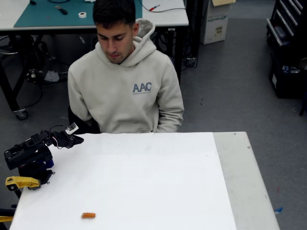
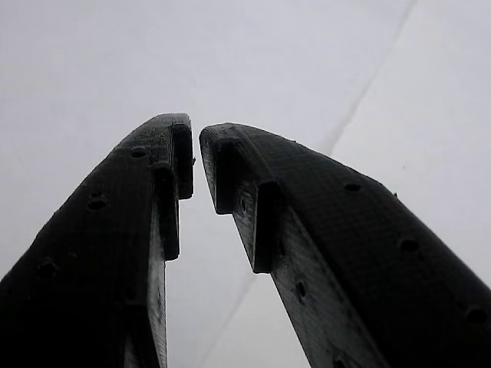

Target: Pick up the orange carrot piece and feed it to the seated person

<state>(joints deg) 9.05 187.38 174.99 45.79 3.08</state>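
At the far left of the fixed view, the black arm (image 1: 29, 155) is seen folded low at the table's left edge, above a yellow clamp (image 1: 21, 182) fixing its base. The gripper (image 1: 76, 140) is pointed right, toward the upper left corner of the white sheet (image 1: 144, 177), and nothing is held in it. In the wrist view the gripper (image 2: 196, 153) is shown with its two black fingers (image 2: 130, 230) nearly together, tips separated by a narrow slit; it is judged closed and empty, over bare white surface.

Further right, at lower left of centre in the fixed view, the orange carrot piece (image 1: 88, 215) is found lying flat on the sheet near the bottom edge, long axis roughly left to right, well apart from the gripper. At upper centre, the seated person (image 1: 125, 81) is noted behind the table's far edge, head bowed toward the sheet. The grey table (image 1: 244, 182) is left bare at right.

Step in hand, as judged: the reach, not yet begun. To do it well, the jaws should be opened before descent, the wrist turned so the fingers straddle the piece across its short width, and the tips lowered almost to the sheet. A small rounded piece is expected to roll or squirt out if pinched off-centre, so a slow, centred closure is advised.
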